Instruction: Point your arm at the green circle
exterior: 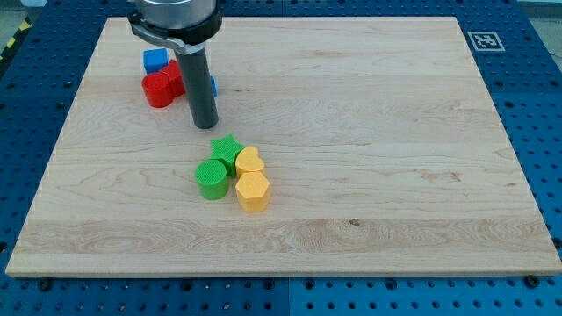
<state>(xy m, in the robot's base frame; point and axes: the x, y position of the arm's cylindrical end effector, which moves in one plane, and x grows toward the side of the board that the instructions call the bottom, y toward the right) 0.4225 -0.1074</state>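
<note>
The green circle (211,179) is a short green cylinder on the wooden board (395,132), a little left of the board's centre. It touches a green star (226,151) above and to its right. My tip (205,124) rests on the board above the green circle, a block's width or so apart from it and just above-left of the green star. The rod rises to the arm's round dark head at the view's top.
A yellow heart-like block (249,161) and a yellow hexagon (253,190) sit right of the green blocks. Red blocks (161,88) and a blue block (155,60) cluster left of the rod; another blue block (212,86) peeks out behind it.
</note>
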